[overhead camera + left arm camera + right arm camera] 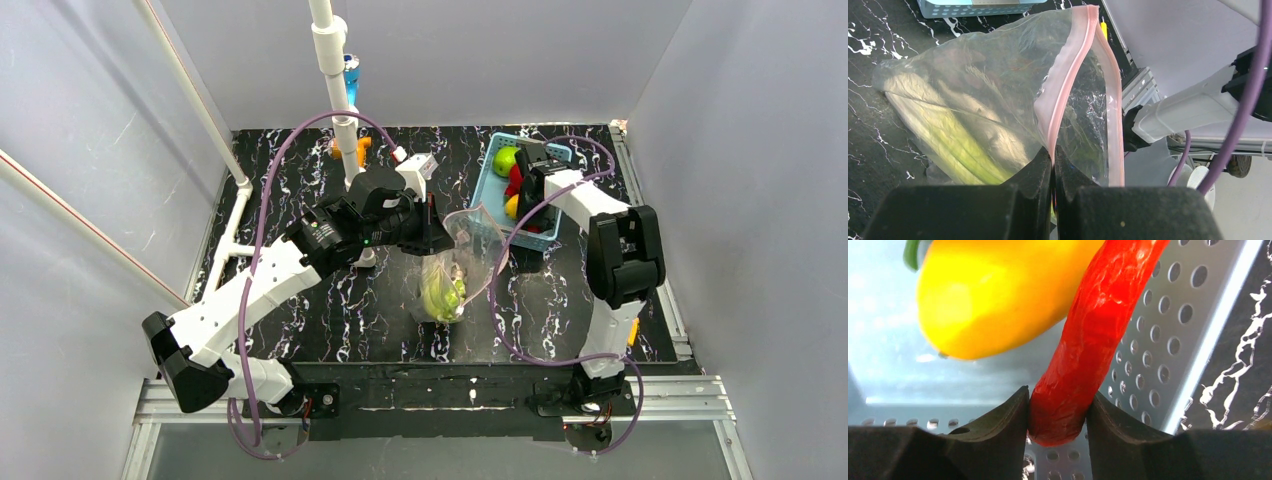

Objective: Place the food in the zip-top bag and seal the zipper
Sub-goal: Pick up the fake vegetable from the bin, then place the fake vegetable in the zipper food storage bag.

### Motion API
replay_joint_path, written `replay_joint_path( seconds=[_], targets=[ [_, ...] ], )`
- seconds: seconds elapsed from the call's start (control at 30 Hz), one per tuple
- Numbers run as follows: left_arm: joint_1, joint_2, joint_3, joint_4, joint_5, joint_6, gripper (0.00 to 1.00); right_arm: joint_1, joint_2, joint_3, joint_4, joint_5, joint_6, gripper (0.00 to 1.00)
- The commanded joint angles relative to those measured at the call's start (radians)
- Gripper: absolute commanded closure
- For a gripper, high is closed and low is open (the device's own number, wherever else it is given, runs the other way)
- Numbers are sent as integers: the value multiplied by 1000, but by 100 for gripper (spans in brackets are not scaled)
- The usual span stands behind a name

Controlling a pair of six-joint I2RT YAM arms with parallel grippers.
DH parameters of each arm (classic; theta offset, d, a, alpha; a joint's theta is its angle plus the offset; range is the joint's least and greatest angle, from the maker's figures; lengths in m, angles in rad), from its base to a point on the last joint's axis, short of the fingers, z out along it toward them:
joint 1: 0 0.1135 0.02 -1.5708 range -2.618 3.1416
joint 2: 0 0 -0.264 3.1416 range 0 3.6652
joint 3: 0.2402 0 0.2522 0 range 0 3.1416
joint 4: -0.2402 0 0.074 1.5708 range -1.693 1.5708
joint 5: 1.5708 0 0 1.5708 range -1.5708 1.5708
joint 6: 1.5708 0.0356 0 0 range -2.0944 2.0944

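Note:
The clear zip-top bag [455, 262] lies mid-table with its mouth raised and open. A white-green leek [443, 295] lies inside it, also in the left wrist view [948, 135]. My left gripper [437, 232] [1053, 152] is shut on the pink zipper strip [1068, 85] and holds one lip up. My right gripper [520, 192] [1058, 410] is inside the light-blue basket [483, 195], shut on the red chilli [1093, 335]. A yellow fruit [998, 290] lies beside the chilli. A green round fruit [505, 160] sits at the basket's far end.
The basket's perforated wall [1168, 340] is close on the right of my right gripper. A white pipe post [340, 100] with an orange clip [357, 150] stands behind the left arm. Purple cables loop over both arms. Grey walls enclose the black marbled table [350, 310].

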Motion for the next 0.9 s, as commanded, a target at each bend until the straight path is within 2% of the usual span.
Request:
replay_joint_path(
  seconds=[0.0, 0.17, 0.4, 0.5, 0.63, 0.87],
  targets=[
    [4, -22, 18, 3, -6, 10, 100, 4, -181, 77, -58, -149, -110, 84],
    [4, -5, 20, -16, -42, 33, 100, 10, -347, 75, -140, -483, -139, 84],
    [10, 62, 66, -24, -85, 53, 100, 14, -579, 77, -272, -960, -76, 84],
    [12, 91, 108, -66, -133, 65, 100, 15, -663, 98, -378, -1052, -82, 82],
    [12, 91, 96, -51, -147, 70, 100, 30, -779, 51, -361, -1188, -16, 81],
    [12, 90, 92, -34, -131, 89, 100, 61, -866, 25, -414, -1287, 39, 81]
  ],
)
